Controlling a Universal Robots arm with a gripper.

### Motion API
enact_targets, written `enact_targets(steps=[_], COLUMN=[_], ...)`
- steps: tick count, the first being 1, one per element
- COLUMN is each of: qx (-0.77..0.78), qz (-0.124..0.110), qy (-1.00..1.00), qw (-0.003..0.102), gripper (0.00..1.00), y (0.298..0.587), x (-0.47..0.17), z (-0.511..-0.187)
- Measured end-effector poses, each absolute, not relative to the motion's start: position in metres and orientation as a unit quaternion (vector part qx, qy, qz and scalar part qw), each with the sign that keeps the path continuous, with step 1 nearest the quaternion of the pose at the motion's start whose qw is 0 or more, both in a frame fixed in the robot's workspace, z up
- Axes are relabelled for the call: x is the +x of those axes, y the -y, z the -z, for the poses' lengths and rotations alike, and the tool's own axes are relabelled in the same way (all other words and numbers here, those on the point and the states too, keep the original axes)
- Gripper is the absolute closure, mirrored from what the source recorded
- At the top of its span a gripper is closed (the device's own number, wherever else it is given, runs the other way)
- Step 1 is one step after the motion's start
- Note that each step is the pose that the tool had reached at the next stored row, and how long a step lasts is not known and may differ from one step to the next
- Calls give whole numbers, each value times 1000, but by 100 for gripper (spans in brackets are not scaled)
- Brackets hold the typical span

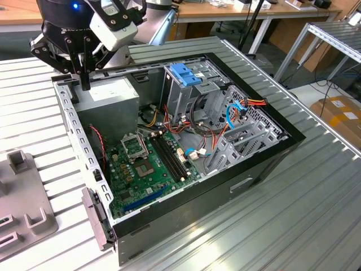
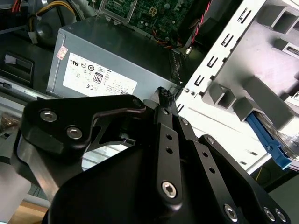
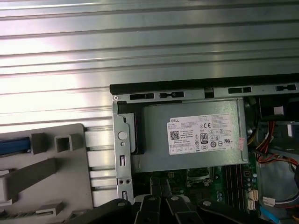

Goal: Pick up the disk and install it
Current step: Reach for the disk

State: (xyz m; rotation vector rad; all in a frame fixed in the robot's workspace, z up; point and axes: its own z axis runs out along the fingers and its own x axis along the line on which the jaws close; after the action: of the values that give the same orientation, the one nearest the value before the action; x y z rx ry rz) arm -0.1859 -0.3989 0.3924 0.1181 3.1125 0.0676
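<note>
Pressed together and empty, the fingers (image 2: 164, 100) hang just above a corner of the power supply (image 3: 196, 135). Beyond that supply, outside the case wall (image 1: 73, 130), the disk (image 2: 268, 140) sits at a grey holder (image 3: 51, 182). Descending while closed could jab it.

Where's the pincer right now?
In the exterior view's upper left, the pincer hangs above the grey power supply at a corner of the open computer case.
</note>
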Motion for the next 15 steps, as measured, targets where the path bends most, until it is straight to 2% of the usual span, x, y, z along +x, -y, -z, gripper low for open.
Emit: enact_targets(steps=[15], qx=[38], qz=[-22], qy=[-999], qw=[13], gripper=[89], y=[399], x=[-203], z=[-392])
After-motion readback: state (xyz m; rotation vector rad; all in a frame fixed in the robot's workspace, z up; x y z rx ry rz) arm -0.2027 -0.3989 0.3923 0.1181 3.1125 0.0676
